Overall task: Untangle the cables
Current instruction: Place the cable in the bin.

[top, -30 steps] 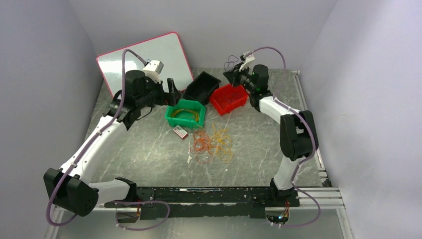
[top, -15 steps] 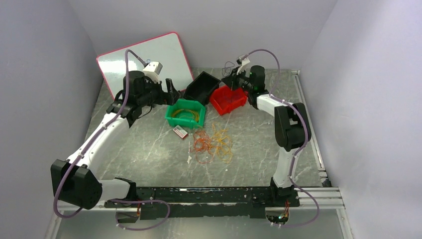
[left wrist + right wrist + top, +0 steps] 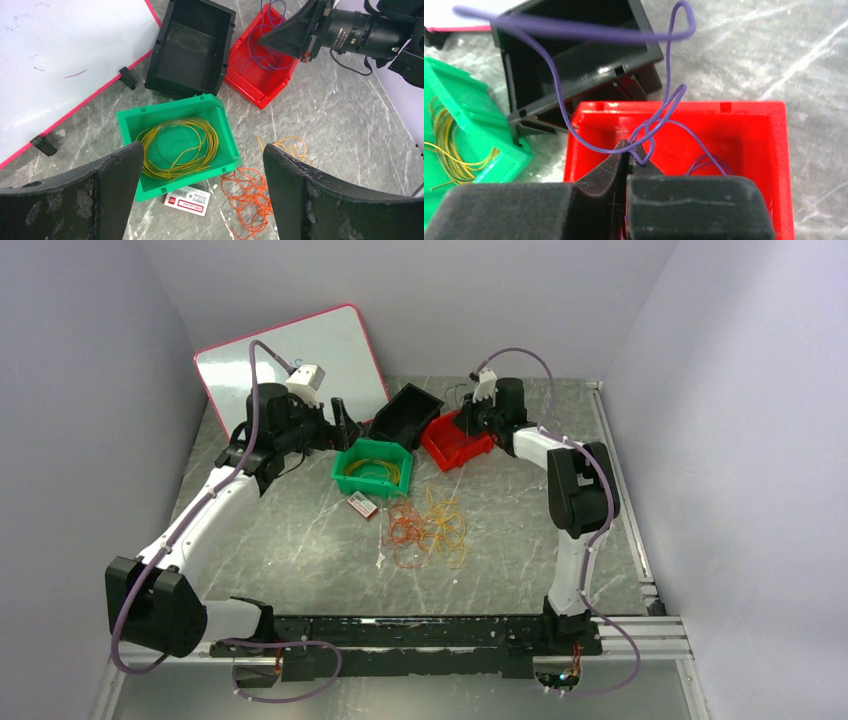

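Observation:
A tangled bunch of orange and yellow cables (image 3: 430, 530) lies on the table in front of the bins; it also shows in the left wrist view (image 3: 250, 195). A yellow cable (image 3: 177, 147) lies coiled in the green bin (image 3: 352, 472). My right gripper (image 3: 628, 150) is shut on a thin purple cable (image 3: 669, 107) and holds it over the red bin (image 3: 744, 140); part of that cable lies inside the bin. In the top view the right gripper (image 3: 468, 418) sits at the red bin's (image 3: 457, 445) back edge. My left gripper (image 3: 200, 150) is open and empty above the green bin.
A black bin (image 3: 405, 415) stands between the green and red bins. A small white box with a red label (image 3: 362, 505) lies in front of the green bin. A whiteboard (image 3: 290, 360) leans at the back left. Metal rails run along the near and right edges.
My right gripper has moved down over the red bin with the purple cable in it. The left arm has barely shifted.

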`<state>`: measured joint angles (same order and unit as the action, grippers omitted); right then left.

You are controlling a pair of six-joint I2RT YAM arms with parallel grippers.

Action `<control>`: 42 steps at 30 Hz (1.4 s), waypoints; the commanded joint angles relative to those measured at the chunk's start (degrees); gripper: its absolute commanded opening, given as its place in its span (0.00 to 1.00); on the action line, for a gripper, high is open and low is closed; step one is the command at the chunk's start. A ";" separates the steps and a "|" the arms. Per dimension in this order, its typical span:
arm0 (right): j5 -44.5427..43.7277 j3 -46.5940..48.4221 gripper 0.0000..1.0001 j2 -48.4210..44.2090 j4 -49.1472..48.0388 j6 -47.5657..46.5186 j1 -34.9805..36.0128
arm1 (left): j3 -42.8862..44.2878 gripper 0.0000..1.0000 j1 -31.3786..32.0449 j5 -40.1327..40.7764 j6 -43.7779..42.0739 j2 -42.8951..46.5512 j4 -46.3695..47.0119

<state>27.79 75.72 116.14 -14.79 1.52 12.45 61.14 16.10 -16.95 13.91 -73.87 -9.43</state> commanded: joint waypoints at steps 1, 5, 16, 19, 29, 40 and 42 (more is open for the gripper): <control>-4.25 1.80 0.00 1.06 7.87 -2.56 -0.23 | -0.49 0.93 -0.89 -2.26 -0.11 -0.31 2.38; -8.32 3.65 0.04 2.18 12.01 -3.90 -0.16 | -0.89 0.93 -0.98 -2.83 0.26 -0.27 2.90; -9.21 5.22 0.41 -0.12 13.06 -4.28 -0.14 | -1.20 0.92 -1.16 -3.55 0.50 -0.53 3.43; -10.12 6.10 0.50 -2.78 14.13 -3.98 -0.14 | -1.12 0.92 -1.16 -3.51 0.42 -0.58 3.27; -12.63 3.42 0.60 -9.66 16.12 -5.02 -0.14 | -1.12 0.92 -1.33 -3.51 0.41 -0.57 3.24; -7.74 3.56 0.58 -13.89 19.35 -3.01 0.91 | -0.94 0.91 -1.42 -3.62 0.59 -0.82 3.06; -7.62 4.57 0.58 -12.91 21.98 -3.20 2.67 | -0.86 0.91 -1.46 -3.66 0.56 -0.82 2.96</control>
<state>17.17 78.35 103.02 2.24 -2.35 12.88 60.25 15.25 -18.79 14.31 -74.24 -8.05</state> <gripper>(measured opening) 0.580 0.909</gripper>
